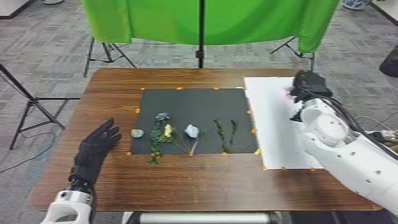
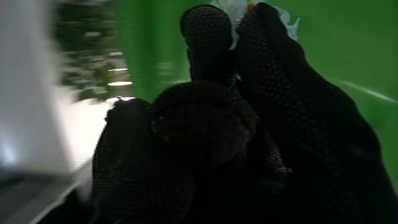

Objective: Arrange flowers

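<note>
White-petalled flower (image 2: 235, 10), pinched in the right hand (image 1: 311, 86), is probably light and easily bruised; best held near its base; left hand (image 1: 95, 146) hovers still, fingers relaxed.

Glossy brown wooden table (image 1: 187, 192).

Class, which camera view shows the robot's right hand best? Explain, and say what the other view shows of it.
The right wrist view: there the right hand is close up, pinching a pale flower. The head view shows it smaller, at the white sheet's far end.
</note>
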`<state>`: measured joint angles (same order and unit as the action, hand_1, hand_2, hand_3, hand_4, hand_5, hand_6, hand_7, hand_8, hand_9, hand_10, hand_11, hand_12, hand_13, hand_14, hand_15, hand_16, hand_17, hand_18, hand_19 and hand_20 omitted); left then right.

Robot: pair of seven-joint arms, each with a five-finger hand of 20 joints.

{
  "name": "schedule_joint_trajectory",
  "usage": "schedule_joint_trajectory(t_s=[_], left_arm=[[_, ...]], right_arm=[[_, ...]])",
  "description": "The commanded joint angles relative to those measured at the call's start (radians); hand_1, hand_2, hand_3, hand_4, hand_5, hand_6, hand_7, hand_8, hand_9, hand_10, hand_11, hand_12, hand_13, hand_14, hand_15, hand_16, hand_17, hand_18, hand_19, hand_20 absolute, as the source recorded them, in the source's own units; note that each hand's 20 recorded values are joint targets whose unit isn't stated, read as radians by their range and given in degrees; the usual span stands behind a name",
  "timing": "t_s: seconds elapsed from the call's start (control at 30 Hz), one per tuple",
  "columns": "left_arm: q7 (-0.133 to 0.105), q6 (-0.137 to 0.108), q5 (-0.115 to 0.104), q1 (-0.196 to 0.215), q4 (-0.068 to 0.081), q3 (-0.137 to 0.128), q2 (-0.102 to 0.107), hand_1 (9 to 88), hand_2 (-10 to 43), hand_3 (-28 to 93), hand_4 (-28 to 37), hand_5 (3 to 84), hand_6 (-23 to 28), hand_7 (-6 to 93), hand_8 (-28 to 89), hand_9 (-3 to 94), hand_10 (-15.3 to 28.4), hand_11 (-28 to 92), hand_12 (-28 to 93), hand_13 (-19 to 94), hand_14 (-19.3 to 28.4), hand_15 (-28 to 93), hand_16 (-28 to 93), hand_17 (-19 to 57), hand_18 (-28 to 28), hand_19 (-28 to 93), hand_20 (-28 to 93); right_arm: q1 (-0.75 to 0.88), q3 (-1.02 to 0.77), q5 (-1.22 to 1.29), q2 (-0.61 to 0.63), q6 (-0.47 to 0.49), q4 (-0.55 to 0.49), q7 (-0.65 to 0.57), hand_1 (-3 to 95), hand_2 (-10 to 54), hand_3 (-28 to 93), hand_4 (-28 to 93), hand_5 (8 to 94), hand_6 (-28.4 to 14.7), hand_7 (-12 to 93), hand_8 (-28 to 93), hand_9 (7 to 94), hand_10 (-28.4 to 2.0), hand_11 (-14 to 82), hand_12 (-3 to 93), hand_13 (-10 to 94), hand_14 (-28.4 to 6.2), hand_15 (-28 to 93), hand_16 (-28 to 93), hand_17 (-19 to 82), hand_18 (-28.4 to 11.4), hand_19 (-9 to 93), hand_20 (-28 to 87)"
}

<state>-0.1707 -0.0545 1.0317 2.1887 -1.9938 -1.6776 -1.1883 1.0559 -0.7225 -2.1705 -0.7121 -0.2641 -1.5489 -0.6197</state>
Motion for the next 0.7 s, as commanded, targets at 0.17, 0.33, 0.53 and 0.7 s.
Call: schedule_joint_trajectory(t_s=[0.17,0.33,0.53,0.7], left_arm=[[0.023,0.016,0.006,0.009,0.008,0.003,0.0,28.6,-4.4,63,-20.5,34.1,3.5,5.8,-5,35.4,10.9,9,13,27,15.4,14,4,1.8,14.2,4,18],[0.024,0.016,0.006,0.012,0.007,0.0,0.001,28.6,-4.4,63,-20.4,33.9,3.4,5.8,-5,35.3,10.9,9,13,27,15.4,14,4,1.8,14.2,4,18],[0.027,0.02,0.006,0.008,0.01,0.002,0.0,28.6,-4.4,63,-20.4,33.9,3.4,5.9,-5,35.3,10.8,9,13,27,15.5,14,4,1.8,14.2,4,18],[0.02,0.021,0.006,0.004,0.012,0.003,0.001,28.6,-4.4,63,-20.3,33.9,3.5,5.8,-5,35.3,10.8,9,13,27,15.5,14,4,1.8,14.2,4,18]], right_arm=[[-0.185,0.22,0.192,-0.094,0.25,-0.128,0.163,63.5,-9.5,53,-15,78.0,-1.0,21,11,92.3,-8.7,9.3,40.2,93,-1.6,55,35,69,-8.3,93,50],[-0.184,0.252,0.2,-0.095,0.304,-0.13,0.18,62.5,-9.5,53,-15,77.7,-0.8,21,11,91.8,-8.9,10.3,40.0,93,-1.6,55,35,68,-8.4,93,50],[-0.178,0.259,0.206,-0.098,0.323,-0.13,0.192,59.6,-9.5,52,-14,76.2,-1.4,19,10,89.6,-9.5,12.5,37.7,92,-2.2,55,35,67,-8.7,93,50],[-0.179,0.261,0.169,-0.095,0.322,-0.125,0.201,58.2,-9.5,50,-14,73.5,-1.5,17,9,87.4,-9.7,14.0,36.5,91,-2.2,55,35,67,-8.6,93,50]])
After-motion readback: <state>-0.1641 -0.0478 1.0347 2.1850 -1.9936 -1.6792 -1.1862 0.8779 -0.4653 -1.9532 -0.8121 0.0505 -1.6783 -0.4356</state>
